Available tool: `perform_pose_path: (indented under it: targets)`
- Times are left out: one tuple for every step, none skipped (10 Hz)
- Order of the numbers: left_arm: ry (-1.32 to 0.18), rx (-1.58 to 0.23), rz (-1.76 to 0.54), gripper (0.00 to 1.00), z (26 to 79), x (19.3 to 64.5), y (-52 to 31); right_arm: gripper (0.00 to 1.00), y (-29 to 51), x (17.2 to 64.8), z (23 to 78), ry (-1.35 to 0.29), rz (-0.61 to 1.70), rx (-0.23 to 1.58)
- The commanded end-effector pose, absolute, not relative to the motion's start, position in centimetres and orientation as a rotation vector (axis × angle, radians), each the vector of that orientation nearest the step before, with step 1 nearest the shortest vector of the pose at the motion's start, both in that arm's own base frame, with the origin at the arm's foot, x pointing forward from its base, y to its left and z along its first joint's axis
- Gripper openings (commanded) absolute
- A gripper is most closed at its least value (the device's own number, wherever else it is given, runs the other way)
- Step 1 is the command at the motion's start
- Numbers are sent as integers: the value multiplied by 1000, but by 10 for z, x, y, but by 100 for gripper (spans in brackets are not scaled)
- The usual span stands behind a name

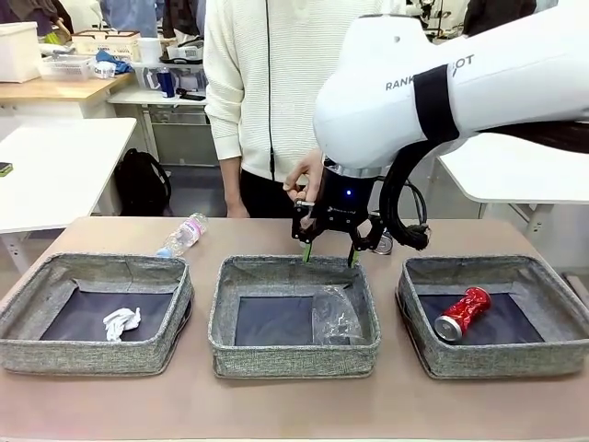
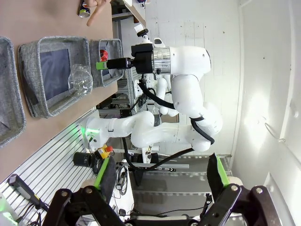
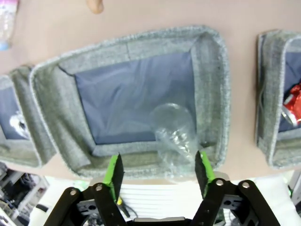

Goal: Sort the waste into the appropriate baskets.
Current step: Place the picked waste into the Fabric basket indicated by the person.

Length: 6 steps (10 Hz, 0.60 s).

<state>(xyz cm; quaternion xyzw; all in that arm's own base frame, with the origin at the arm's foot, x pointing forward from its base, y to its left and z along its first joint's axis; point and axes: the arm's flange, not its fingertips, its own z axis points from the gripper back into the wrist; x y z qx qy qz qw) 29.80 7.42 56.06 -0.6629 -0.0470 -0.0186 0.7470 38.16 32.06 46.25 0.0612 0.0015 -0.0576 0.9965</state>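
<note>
Front view: the right gripper (image 1: pixel 329 256) hangs over the near right part of the middle basket (image 1: pixel 293 353), its fingers spread with nothing between them. The clear plastic cup (image 1: pixel 336 318) lies on its side in that basket's near right corner, its long axis roughly near to far; which end is the mouth I cannot tell. The red can (image 1: pixel 462 313) lies in the right basket (image 1: pixel 497 359), its silver end pointing near-left. The left gripper (image 2: pixel 160 172) stands wide apart and empty.
</note>
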Motion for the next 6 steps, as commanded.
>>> perform_pose_path:
  targets:
    - [-115, -1468, -66, 100, 563, 296, 75, 100, 315, 381, 467, 22, -102, 158]
    - [-115, -1468, -66, 100, 563, 296, 75, 100, 314, 381, 467, 24, -102, 161]
    - [-115, -1468, -66, 100, 563, 296, 75, 100, 312, 381, 468, 29, -107, 173]
    - [-115, -1468, -66, 100, 563, 296, 75, 100, 307, 381, 469, 39, -120, 186]
    - [-115, -1468, -66, 100, 563, 296, 75, 100, 300, 380, 475, 82, -106, 248]
    - [-115, -1468, -66, 100, 563, 296, 75, 100, 286, 377, 486, 164, -70, 381]
